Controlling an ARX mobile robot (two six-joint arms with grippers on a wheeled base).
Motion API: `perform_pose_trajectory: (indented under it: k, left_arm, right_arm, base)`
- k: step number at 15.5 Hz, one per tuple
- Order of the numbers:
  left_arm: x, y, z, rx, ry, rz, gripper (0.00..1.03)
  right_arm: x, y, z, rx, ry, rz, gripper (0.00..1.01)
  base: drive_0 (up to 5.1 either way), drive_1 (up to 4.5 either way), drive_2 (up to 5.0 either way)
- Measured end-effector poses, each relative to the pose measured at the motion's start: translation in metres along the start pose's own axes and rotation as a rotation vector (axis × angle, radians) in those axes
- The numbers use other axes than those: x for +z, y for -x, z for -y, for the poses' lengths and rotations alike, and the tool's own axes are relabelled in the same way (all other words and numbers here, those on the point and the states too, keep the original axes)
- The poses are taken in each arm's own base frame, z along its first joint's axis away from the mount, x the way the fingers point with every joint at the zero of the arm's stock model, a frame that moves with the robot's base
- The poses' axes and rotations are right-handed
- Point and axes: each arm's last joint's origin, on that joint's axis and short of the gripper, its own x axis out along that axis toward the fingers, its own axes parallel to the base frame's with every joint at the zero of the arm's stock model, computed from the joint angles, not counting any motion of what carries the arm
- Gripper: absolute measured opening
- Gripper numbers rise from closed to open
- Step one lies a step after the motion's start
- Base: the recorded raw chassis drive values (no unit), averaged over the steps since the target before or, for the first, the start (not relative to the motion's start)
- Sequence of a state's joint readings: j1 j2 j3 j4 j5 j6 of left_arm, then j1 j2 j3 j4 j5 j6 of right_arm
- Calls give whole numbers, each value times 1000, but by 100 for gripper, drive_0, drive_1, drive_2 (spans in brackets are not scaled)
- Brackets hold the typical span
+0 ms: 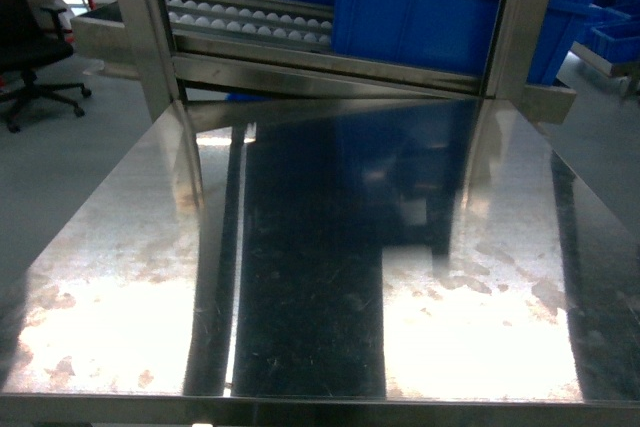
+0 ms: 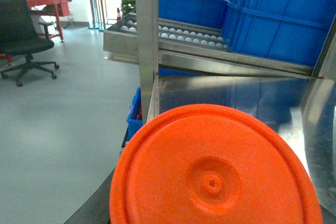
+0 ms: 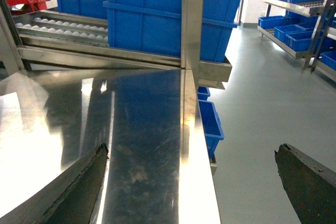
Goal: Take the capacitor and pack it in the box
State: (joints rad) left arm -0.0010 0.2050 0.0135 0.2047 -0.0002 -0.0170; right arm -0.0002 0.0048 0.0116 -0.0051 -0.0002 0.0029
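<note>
Table (image 1: 300, 277) glossy scratched steel (stained patches); bins (image 3: 152, 14) smooth blue plastic

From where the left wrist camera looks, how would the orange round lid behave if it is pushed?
The orange lid looks like thin moulded plastic, so probably light. Its smooth face may be slippery. On edge it could roll.

Bare reflective steel table (image 1: 300, 277), blue bins (image 1: 420, 7) on roller rack (image 1: 250, 22) behind, office chair (image 1: 30, 37) far left.
</note>
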Motion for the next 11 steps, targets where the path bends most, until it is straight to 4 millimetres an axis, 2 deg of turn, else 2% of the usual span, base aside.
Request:
perform_pose_trajectory:
  k: [2,4,11]
  left_arm:
    - [0,2,0,0,0,-1,44]
    - [-5,12,0,2,0,-30,44]
    - [-3,13,0,0,-2,-12,44]
  right_arm:
    - [0,0,0,0,0,0,98]
    - [0,0,0,0,0,0,98]
    - [0,0,0,0,0,0,98]
  base:
    - [0,0,0]
    - [0,0,0]
    - [0,0,0]
